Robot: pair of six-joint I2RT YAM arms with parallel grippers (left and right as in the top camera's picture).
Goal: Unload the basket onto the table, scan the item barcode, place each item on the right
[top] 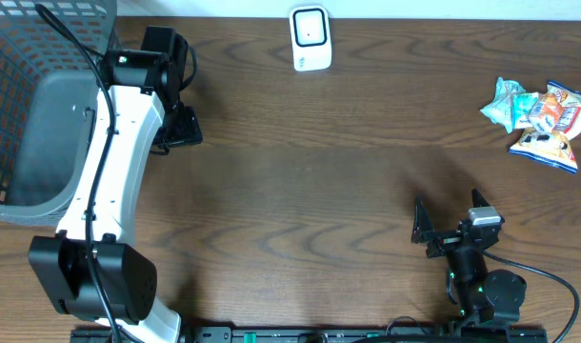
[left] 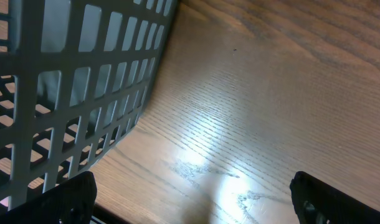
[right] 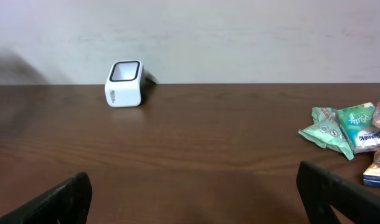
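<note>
L arm (top: 114, 162) is reaching toward table's (top: 319, 181) far-left corner, L gripper (left: 190, 200) gaping; R arm (top: 479, 284) is crouching near-right edge, R gripper (right: 195, 196) gaping.

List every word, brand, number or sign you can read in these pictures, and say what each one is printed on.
No text reads clearly enough to quote.
Teal packet: pale lettering, too blurred to read.
Orange packet: printed front, too small to read.
Blue and white packet: printed, too small to read.
White scanner: faint marks on its side, too small to read.
Grey basket: no writing shows.
</note>
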